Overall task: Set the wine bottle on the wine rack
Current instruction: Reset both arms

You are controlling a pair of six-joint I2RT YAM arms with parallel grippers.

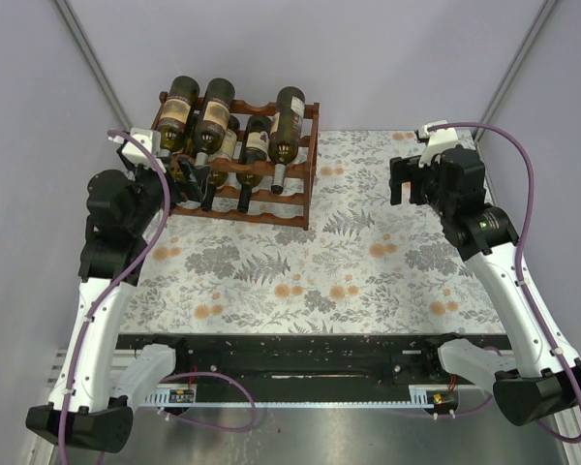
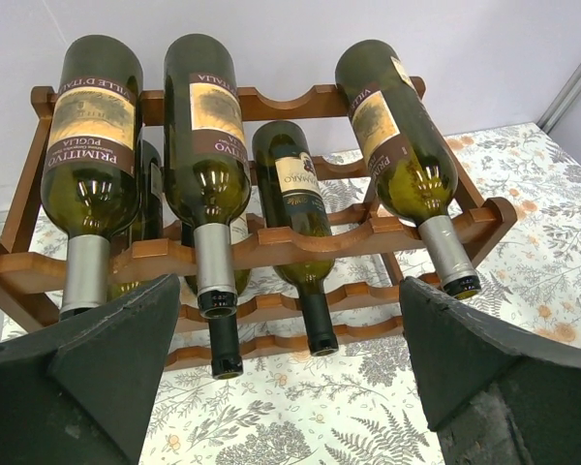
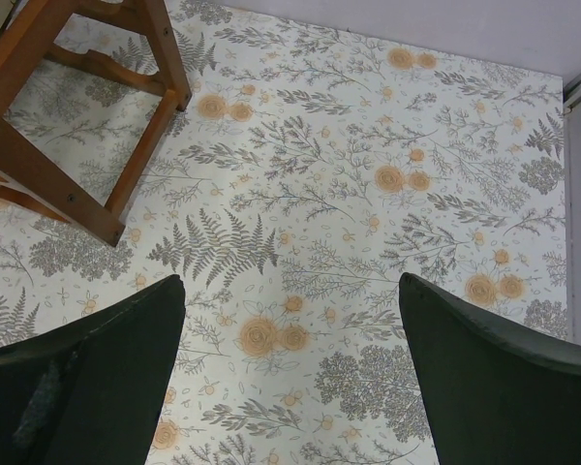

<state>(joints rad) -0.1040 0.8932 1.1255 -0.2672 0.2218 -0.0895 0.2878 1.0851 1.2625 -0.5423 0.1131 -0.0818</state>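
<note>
The left arm rises from its base at the near edge, bends at the elbow and levels its wrist toward the far left corner. The left gripper point(image 1: 192, 176) is released, with its fingers point(image 2: 107, 368) spread wide and nothing between them. The wine rack point(image 2: 300, 242) stands straight ahead of it, close to the fingertips. In the left wrist view the wine bottles point(image 2: 205, 145) lie on the rack's scalloped rails with their necks pointing back at the gripper. Three are on the top tier and more lie on the tiers below. No bottle lies loose on the tabletop point(image 1: 368, 262).

The right arm reaches forward from the near right corner and tilts its wrist down over the far right part of the floral tabletop. The right gripper point(image 1: 407, 189) hangs released and empty above bare cloth. In its own view, one end frame of the rack point(image 3: 48, 184) stands ahead of it and off to its left, well apart from its fingers point(image 3: 97, 378).
</note>
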